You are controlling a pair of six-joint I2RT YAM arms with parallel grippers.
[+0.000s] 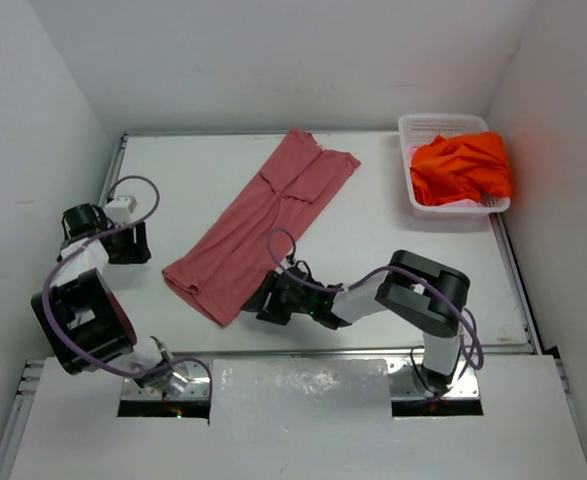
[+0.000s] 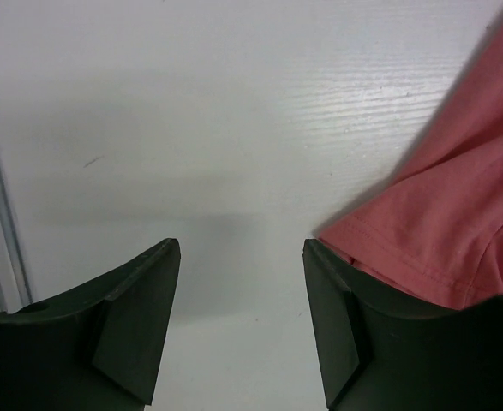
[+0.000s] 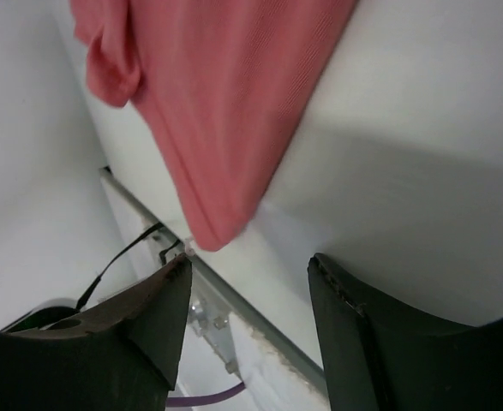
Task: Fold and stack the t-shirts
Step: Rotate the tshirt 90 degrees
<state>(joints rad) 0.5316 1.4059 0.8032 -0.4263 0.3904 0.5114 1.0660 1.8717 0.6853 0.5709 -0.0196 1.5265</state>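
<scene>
The dusty rose-red cloth t-shirt [image 1: 258,215] lies flat on the white desk [image 1: 193,170], folded into a long narrow band. Its long axis runs on a diagonal: the broader end points toward the near left, close to my arms' bases, and the other end points toward the far right, at the white perforated plastic basket [image 1: 443,122]. The bright orange cloth t-shirt [image 1: 463,165] sits bunched up inside that basket, at the far right corner of the desk.

My left tool [image 2: 238,248] is released, its jaws apart over bare desk with nothing between them; a hemmed corner of the rose-red shirt lies just beside its right finger.

My right tool [image 3: 247,261] is low at the shirt's near end, also released. Its jaws are spread and empty, and a corner of the shirt's folded edge sits just beyond the gap between them.
</scene>
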